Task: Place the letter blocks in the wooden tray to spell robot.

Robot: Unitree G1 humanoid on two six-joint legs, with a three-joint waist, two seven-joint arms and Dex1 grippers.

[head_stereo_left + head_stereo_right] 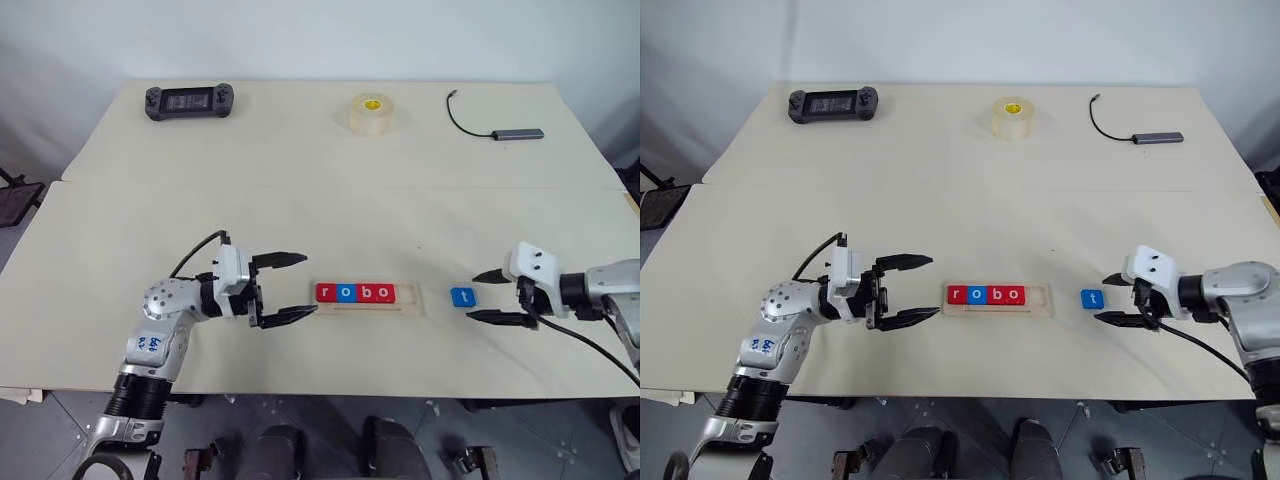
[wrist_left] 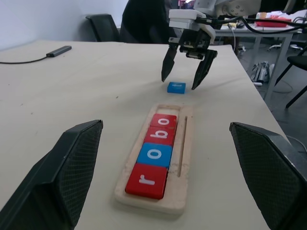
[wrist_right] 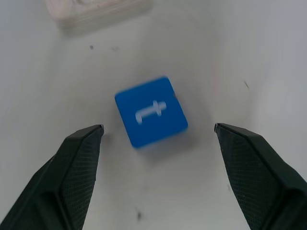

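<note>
The wooden tray (image 1: pixel 415 301) lies near the table's front edge with several letter blocks (image 1: pixel 353 293) in its slot reading r, o, b, o: red, blue, red, red. Its right end is bare. A blue t block (image 1: pixel 463 297) lies flat on the table just right of the tray. My right gripper (image 1: pixel 490 296) stands open right beside the t block, its fingers either side of it in the right wrist view (image 3: pixel 152 111), touching nothing. My left gripper (image 1: pixel 290 286) hangs open and empty just left of the tray.
At the table's far side sit a black handheld controller (image 1: pixel 190 101), a roll of tape (image 1: pixel 372 114) and a grey hub with a black cable (image 1: pixel 515 133). A seam crosses the table behind the tray.
</note>
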